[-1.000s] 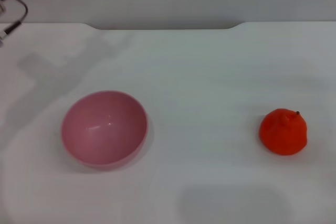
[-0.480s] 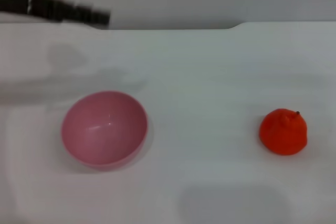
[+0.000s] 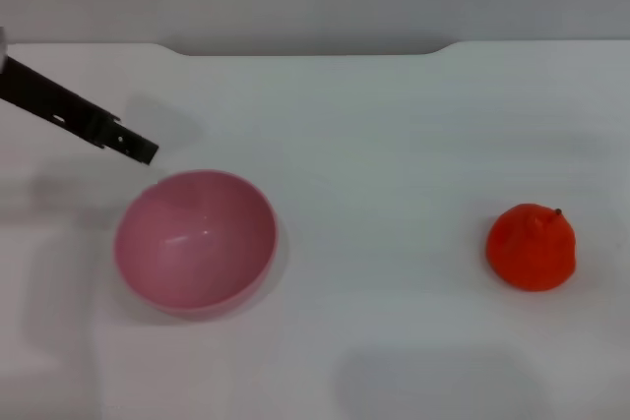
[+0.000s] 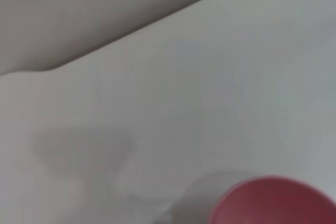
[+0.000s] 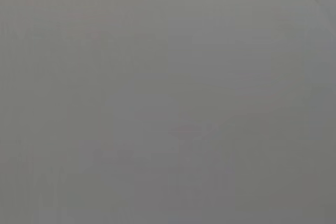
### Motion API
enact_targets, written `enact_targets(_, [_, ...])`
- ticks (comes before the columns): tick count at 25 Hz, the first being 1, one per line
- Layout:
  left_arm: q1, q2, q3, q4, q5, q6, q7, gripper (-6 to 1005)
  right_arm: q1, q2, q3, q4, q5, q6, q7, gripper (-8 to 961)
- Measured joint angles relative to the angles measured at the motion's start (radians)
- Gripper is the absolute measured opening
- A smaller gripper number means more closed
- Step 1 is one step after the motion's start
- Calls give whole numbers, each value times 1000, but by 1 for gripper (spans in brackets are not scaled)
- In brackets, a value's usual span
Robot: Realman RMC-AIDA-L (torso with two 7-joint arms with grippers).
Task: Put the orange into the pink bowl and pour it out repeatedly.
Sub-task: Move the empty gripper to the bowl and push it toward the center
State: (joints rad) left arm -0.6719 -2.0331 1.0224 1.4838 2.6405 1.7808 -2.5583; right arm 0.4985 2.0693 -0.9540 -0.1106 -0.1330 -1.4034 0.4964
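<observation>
The pink bowl [image 3: 195,241] stands upright and empty on the left half of the white table; part of the bowl's rim [image 4: 273,203] also shows in the left wrist view. The orange [image 3: 533,247] rests on the table far to the right, stem up, well apart from the bowl. My left gripper [image 3: 138,148] reaches in from the left edge as a dark bar, its tip just above and behind the bowl's far-left rim, not touching it. The right gripper is out of view; the right wrist view shows only plain grey.
The white table [image 3: 374,125] stretches between bowl and orange with nothing on it. The table's far edge [image 3: 305,49] has a shallow notch, with a grey wall behind.
The left arm has come in from the upper left corner, swung across near the far edge, and now sits lower, close to the bowl's far-left rim. Bowl and orange have not moved.
</observation>
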Motion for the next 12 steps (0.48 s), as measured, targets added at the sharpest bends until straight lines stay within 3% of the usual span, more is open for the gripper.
enact_targets(3, [-6, -14, 21, -3, 36, -16, 4, 755, -1, 0, 0, 0, -5, 0, 3, 566])
enact_targets(12, [-2, -16, 41, -134, 44, -112, 13, 754, -7, 3, 0, 0, -9, 0, 6, 565])
